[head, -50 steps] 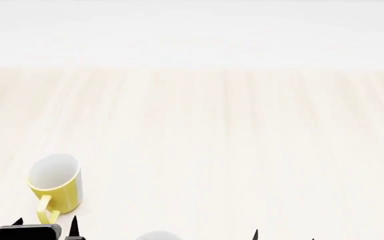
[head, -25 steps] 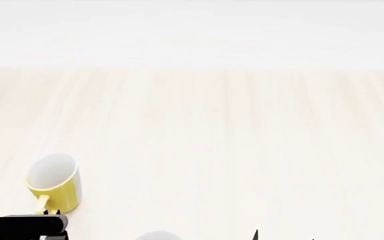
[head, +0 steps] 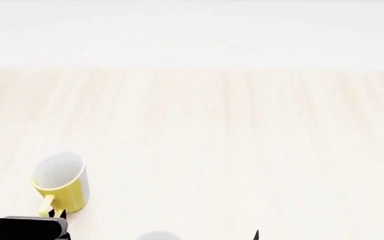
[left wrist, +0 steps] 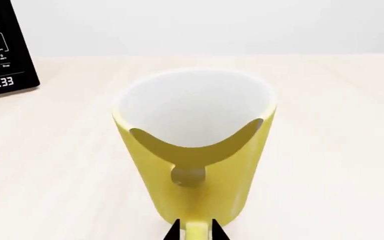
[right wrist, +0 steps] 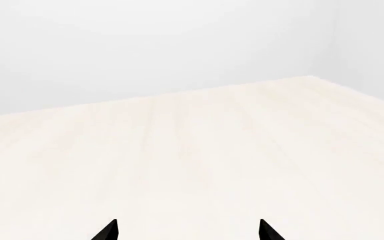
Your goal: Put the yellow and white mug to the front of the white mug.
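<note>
Yellow loop handle pinched between the left end effector (left wrist: 195,231) tips, the small yellow and white mug (head: 62,189) sits at the pale wooden counter's (head: 245,150) near-left, and that thin grip risks swinging it.

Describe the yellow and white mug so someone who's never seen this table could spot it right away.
On the pale wooden table, look at the near left part in the head view, just ahead of the left pincer. The yellow and white mug stands upright there, its yellow handle between the pincer's tips. It is the only yellow thing; its neighbour, the white mug, is plain white.
</note>
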Tool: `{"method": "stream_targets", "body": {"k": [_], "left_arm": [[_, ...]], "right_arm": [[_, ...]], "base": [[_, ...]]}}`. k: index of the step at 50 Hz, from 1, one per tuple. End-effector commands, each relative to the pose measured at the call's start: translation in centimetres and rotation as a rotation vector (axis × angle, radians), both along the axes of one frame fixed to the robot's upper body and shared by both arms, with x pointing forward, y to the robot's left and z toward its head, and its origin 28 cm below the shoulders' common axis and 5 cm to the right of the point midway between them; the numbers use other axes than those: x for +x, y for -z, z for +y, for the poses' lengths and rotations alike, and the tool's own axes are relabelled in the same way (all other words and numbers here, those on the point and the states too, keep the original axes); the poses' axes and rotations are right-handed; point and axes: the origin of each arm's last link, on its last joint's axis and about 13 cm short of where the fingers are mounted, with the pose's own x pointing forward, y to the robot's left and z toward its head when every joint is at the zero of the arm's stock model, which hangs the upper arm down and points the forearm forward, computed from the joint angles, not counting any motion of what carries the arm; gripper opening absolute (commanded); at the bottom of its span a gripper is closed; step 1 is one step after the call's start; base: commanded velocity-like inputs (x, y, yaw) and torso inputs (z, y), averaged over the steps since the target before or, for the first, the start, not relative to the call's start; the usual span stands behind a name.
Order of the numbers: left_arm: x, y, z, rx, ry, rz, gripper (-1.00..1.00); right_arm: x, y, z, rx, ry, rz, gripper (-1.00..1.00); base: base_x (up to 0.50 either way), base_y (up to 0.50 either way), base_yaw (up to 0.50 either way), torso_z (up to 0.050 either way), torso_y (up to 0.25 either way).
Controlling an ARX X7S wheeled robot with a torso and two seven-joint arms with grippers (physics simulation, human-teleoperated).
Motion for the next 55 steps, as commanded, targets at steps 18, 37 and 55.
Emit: {"method": "stream_targets", "body": {"k": [18,37,55], "left_arm": [[6.1,-4.7,2.8,0.159,0.425,-0.117,-1.00],[8.8,-8.2,3.6,0.060,0.905,-0.149,-1.00],[7.8,-9.6,2.8,0.050,1.162,-0.188,-1.00]], "right_arm": [[0.1,0.1,-0.1,0.005,0.002,0.005,1.00],[0.1,0.1,-0.1,0.006,0.004,0.004,1.00],[0.2,0.2,0.0,0.000,0.001,0.008,1.00]], "base": [[0.00,0.00,0.00,0.000,0.000],[0.00,0.00,0.00,0.000,0.001],[0.00,0.00,0.00,0.000,0.000]]}}
